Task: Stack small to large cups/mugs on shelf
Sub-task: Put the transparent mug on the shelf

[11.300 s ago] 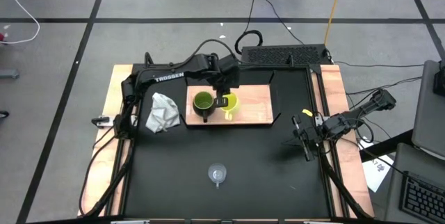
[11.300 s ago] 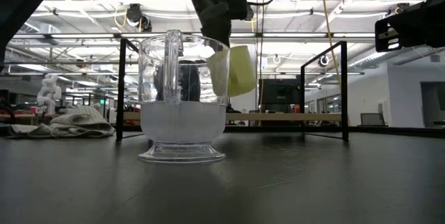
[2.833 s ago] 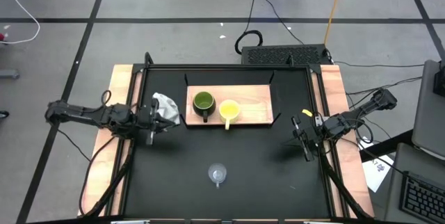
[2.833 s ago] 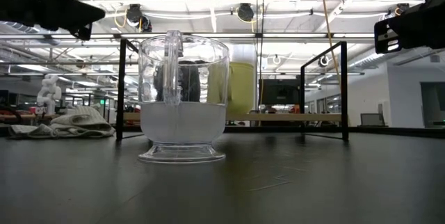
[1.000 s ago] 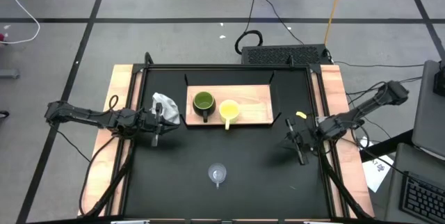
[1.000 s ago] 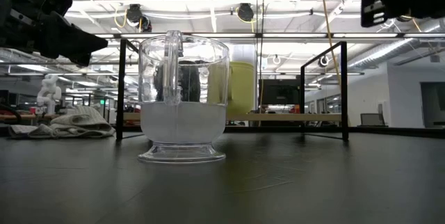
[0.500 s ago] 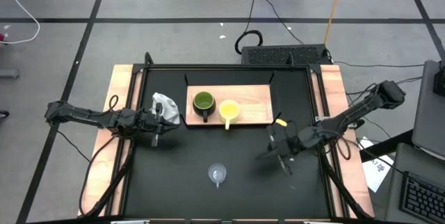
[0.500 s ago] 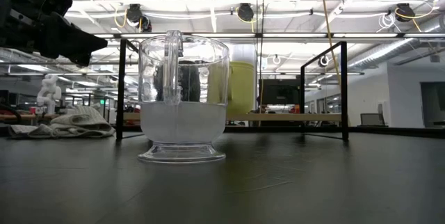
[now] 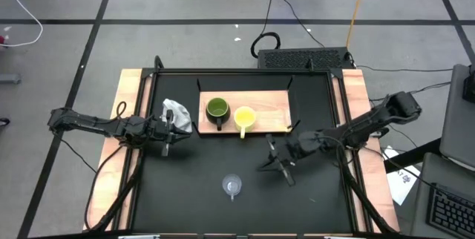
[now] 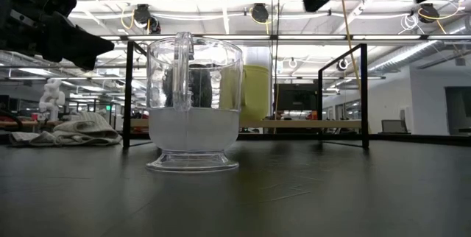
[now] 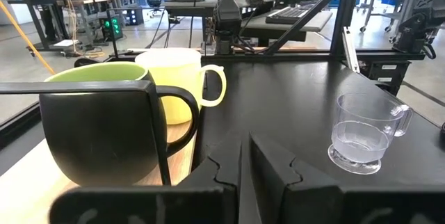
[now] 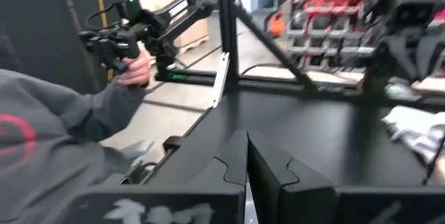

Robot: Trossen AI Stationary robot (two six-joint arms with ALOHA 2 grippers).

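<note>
While the olive-green mug (image 9: pixel 217 109) and the yellow mug (image 9: pixel 245 116) stand side by side on the light-wood shelf (image 9: pixel 272 110) at the 12 o'clock side of the black table (image 9: pixel 193 194), the clear glass cup (image 9: pixel 232 186) stands alone on the table surface toward 6 o'clock, well apart from the shelf. The green mug occupies the 9 o'clock end of the shelf with its dark handle pointing toward 6 o'clock; the yellow mug is just beside it at its 3 o'clock side, handle also toward 6 o'clock. A grey-white cloth (image 9: pixel 177 114) lies on the table at the 9 o'clock side of the shelf. The left gripper (image 9: pixel 168 131) is positioned low at the table's 9 o'clock edge, just beside the cloth, with its fingers (image 11: pixel 274 165) brought together and holding nothing. The right gripper (image 9: pixel 273 159) is extended over the table centre, between the shelf and the glass cup, at the cup's 2 o'clock; its jaws are closed and empty. In the right wrist view, a person's hand (image 12: pixel 133 67) grips a dark handheld device beyond the table.
</note>
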